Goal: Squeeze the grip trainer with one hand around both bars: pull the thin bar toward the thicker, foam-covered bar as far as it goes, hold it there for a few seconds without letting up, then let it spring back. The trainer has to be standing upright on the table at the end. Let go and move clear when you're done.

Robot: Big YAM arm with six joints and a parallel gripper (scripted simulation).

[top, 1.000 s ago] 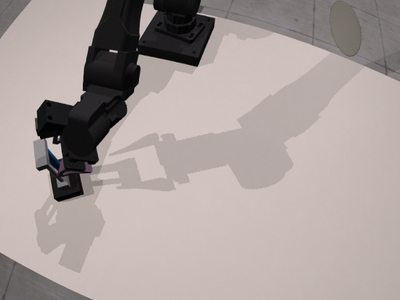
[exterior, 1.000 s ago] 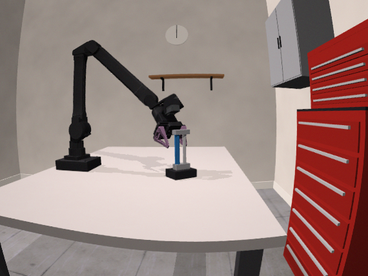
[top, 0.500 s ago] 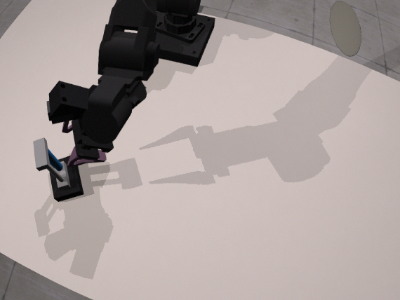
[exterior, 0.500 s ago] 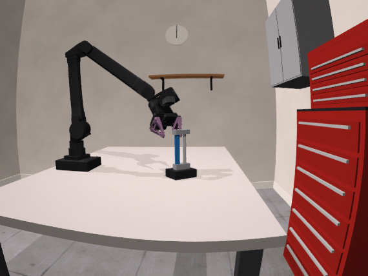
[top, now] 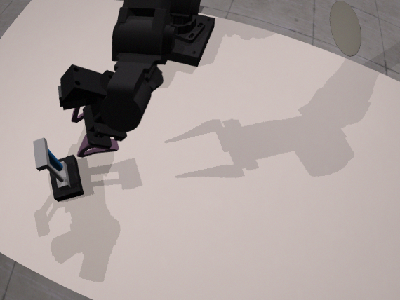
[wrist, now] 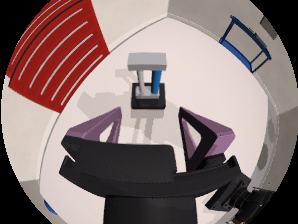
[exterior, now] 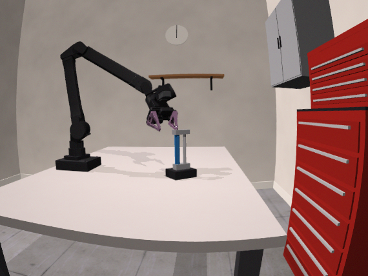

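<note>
Standing: grip trainer (exterior: 181, 154) upright, towards the worktop (exterior: 135, 206) edge far from the arm's base.
Tool: tool (exterior: 162, 123) spread wide, empty, beside the trainer's cap.
Withdrawal: rise and back away from the trainer, tool open.
Move clear: steady, without tipping the base.

My workshop: red tool chest (exterior: 326, 167), grey wall cabinet (exterior: 285, 45), wooden shelf (exterior: 186, 76) — wall clock (exterior: 176, 35) above.

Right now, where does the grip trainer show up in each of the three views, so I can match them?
Top: lower left, grip trainer on the table, just below the arm.
Exterior: centre, upright, below and right of the open tool.
Wrist: upper centre, beyond the fingertips.
Shared landmark: its black base block, seen in all three.
</note>
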